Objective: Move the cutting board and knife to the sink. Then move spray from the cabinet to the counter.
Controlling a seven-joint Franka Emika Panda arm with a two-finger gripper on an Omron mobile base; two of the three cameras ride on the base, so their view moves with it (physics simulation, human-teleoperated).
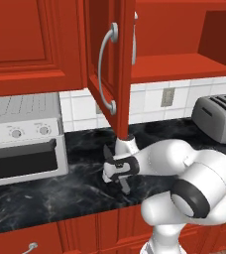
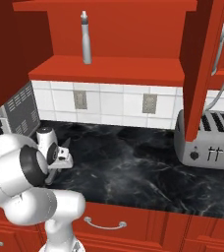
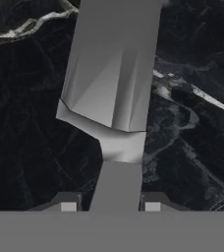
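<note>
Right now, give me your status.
Gripper shut on knife, at the counter. Spray upright on cabinet shelf, door open. Toaster far right, not in the way.

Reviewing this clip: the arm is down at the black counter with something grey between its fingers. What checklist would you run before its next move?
1. Knife handle sits between the tips of the tool, one tip on each side: ok.
2. Knife blade points away from the tool, along the counter: ok.
3. Knife already clear of the counter: cannot tell.
4. Open cabinet door hangs close above the tool, so lifting straight up could hit it: not ok.
5. Spray stands upright on the cabinet shelf, reachable later: ok.
6. Toaster stands apart from the arm: ok.
</note>
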